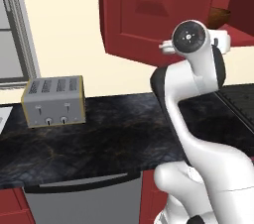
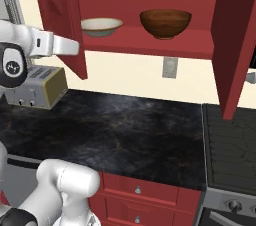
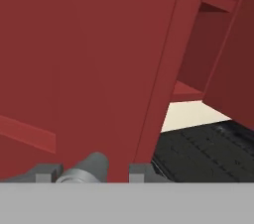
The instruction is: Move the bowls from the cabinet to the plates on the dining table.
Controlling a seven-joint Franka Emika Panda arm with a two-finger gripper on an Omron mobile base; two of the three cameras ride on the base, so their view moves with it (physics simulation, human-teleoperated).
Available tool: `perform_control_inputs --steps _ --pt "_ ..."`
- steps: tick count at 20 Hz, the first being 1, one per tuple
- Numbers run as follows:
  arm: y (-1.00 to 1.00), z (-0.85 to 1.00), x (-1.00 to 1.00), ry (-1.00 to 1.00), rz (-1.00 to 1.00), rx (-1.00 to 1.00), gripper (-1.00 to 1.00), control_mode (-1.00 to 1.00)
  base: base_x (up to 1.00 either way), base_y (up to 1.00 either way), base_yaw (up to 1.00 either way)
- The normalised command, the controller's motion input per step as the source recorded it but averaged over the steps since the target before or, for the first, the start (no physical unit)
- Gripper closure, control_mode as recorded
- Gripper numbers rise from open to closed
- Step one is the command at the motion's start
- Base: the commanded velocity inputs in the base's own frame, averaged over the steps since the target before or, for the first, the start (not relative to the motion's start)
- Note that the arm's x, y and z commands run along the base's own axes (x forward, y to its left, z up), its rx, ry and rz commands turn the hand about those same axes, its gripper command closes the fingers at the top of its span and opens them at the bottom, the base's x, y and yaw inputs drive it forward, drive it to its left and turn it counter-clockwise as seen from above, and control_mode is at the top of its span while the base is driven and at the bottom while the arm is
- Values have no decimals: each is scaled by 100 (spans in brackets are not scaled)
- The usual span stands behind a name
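Note:
The dark red cabinet (image 2: 150, 42) stands open, both doors swung out. On its shelf sit the cream-white bowl (image 2: 101, 26) at the left and the dark brown bowl (image 2: 165, 22) to its right; the brown bowl (image 1: 218, 17) also peeks past the arm. My gripper (image 3: 94, 171) is up against the left door (image 2: 60, 15), its jaws apart on either side of the small silver knob (image 3: 84, 168), with a gap on one side. The gripper (image 2: 75, 46) reaches the door's lower edge. The plates and the dining table are out of view.
A silver toaster (image 1: 53, 100) stands on the black counter (image 1: 114, 129) under the cabinet. A stove (image 2: 232, 140) lies at the right, below the open right door (image 2: 232, 40). A wall outlet (image 2: 170, 66) sits under the shelf. Red drawers (image 2: 145, 190) run below the counter.

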Motion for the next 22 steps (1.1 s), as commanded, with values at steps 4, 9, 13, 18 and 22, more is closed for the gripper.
perform_control_inputs --steps 4,9,13,18,22 --pt "6 0 -78 -2 -4 -4 100 -100 0 0 0" --pt "3 0 -79 -4 -2 -3 100 -100 0 0 0" --pt "1 0 -81 -5 -1 -2 100 -100 0 0 0" --pt "0 0 -77 -4 0 -2 100 -100 0 0 0" --pt "0 -1 -78 -4 0 -2 100 -100 0 0 0"
